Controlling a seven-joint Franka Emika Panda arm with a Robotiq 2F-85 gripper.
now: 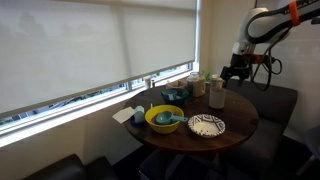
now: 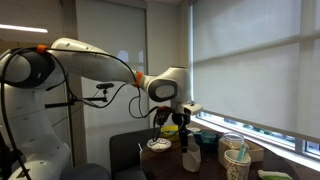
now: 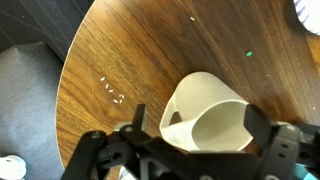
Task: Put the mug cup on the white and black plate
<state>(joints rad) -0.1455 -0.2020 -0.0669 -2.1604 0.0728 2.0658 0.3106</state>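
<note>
Beside a blind-covered window, the round wooden surface (image 1: 240,115) carries the mug cup (image 1: 217,97), upright near its rim, apart from the white and black plate (image 1: 206,125). The gripper (image 1: 233,72) hangs above the mug, fingers (image 3: 257,128) spread.

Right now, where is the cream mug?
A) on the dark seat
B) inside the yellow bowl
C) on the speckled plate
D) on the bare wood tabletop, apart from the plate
D: in an exterior view the mug stands on the wooden table, apart from the speckled plate, which is empty.
</note>
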